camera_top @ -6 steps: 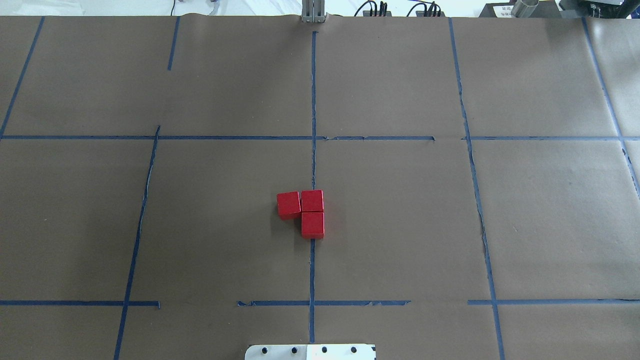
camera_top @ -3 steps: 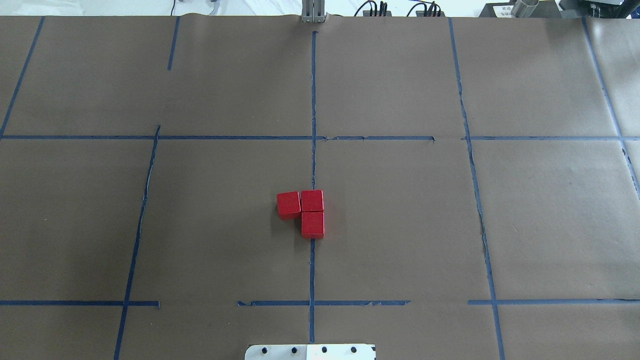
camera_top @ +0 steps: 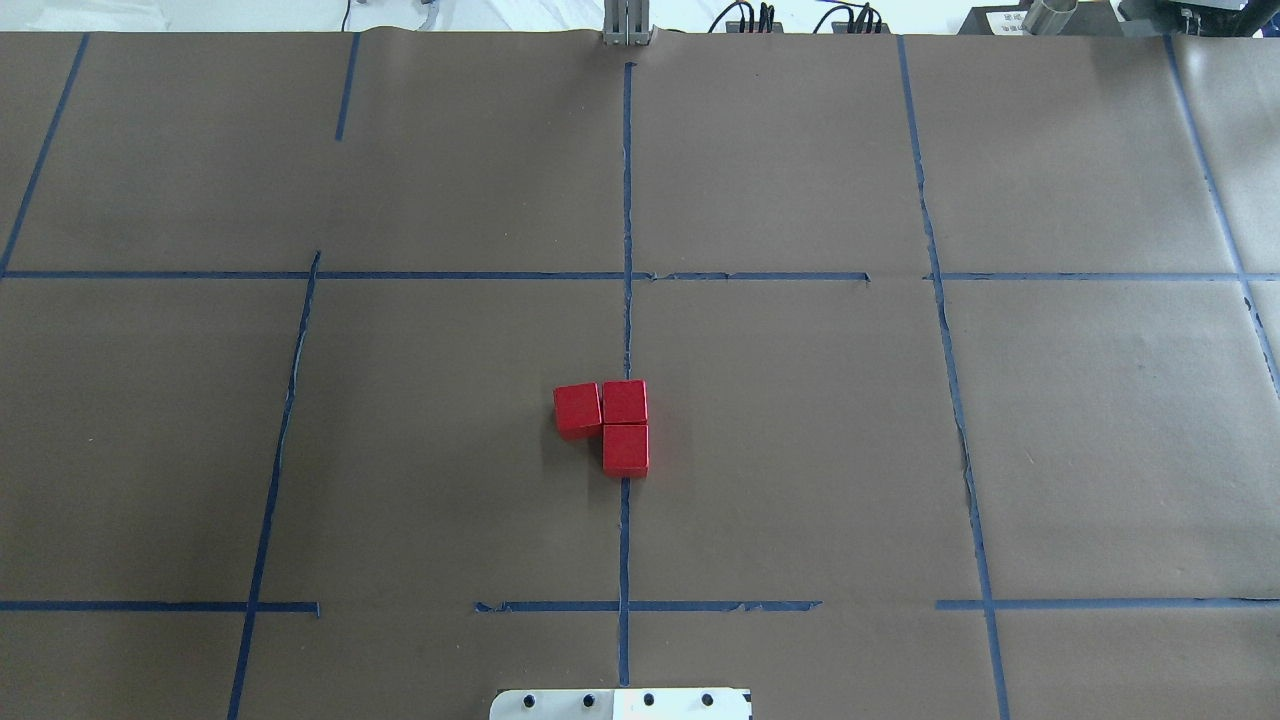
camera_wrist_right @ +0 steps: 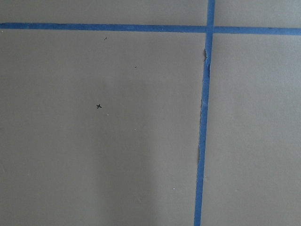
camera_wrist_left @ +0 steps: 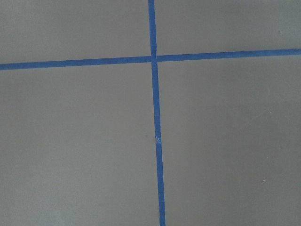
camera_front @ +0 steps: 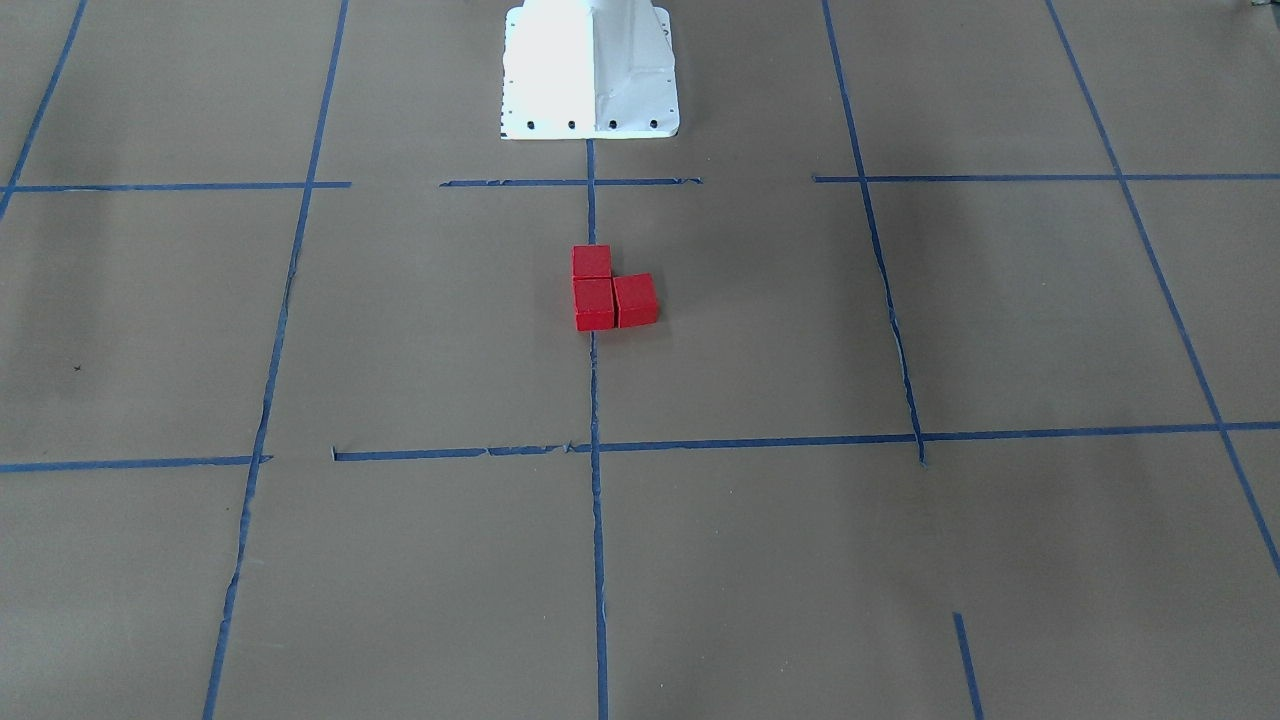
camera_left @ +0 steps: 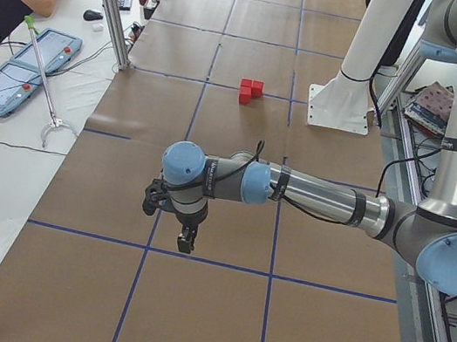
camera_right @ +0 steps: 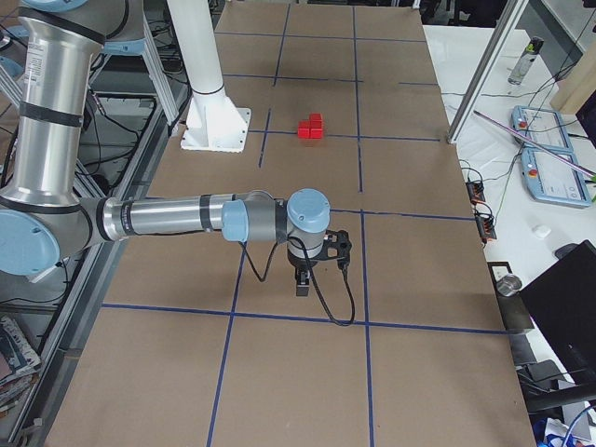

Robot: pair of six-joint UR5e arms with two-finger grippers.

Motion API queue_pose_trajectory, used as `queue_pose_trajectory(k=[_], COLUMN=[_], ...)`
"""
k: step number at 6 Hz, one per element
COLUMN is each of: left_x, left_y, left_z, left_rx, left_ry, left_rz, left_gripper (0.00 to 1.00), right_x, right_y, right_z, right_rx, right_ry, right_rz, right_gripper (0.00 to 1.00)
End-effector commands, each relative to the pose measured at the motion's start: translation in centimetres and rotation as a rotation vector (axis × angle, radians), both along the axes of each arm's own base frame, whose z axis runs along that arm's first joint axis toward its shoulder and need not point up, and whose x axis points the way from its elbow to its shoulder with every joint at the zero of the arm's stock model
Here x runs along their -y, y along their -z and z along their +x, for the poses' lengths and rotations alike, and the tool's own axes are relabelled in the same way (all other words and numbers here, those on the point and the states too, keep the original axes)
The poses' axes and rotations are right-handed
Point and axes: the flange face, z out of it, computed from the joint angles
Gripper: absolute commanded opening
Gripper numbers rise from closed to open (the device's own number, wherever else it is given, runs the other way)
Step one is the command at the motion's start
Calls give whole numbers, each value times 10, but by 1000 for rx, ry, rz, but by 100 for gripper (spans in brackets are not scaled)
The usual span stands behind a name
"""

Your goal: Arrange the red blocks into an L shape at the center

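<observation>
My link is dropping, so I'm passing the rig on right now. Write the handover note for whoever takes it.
The left gripper hangs over bare paper, far from the blocks; open or shut cannot be told.
The right gripper: likewise, toward the table's other end.
The red blocks: all three at the center, abutting. Two sit in line on the blue tape line, the third beside the far one, on the robot's left.
Done: the L looks formed.
Left: seemingly nothing.

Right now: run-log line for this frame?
blocks: three matte red cubes touching in L on blue tape line, brown-paper centre | left arm, right arm: away from cubes | jaws: unreadable
</observation>
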Motion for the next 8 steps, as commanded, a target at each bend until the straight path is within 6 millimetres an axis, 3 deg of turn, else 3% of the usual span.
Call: queue_pose_trajectory(k=[1, 2, 3, 4, 8], left_x=[-47, -50, -53, -69, -46], left_y=[-6, -13, -9, -6, 6], left_z=[-1, -1, -1, -5, -4], left_rx=[5, 1, -5, -18, -21], left_ry=[0, -1, -5, 8, 11], left_rz=[-11, -25, -13, -14, 11], left_gripper=[100, 100, 100, 100, 100], right_x=[-5, -4, 0, 1, -4], right_y=[6, 18, 15, 13, 9], right_z=[0, 0, 0, 0, 1], right_rx=[4, 3, -2, -1, -2], right_ry=[-2, -5, -4, -7, -4], right_rz=[7, 28, 25, 19, 10], right_gripper=[100, 100, 100, 100, 100])
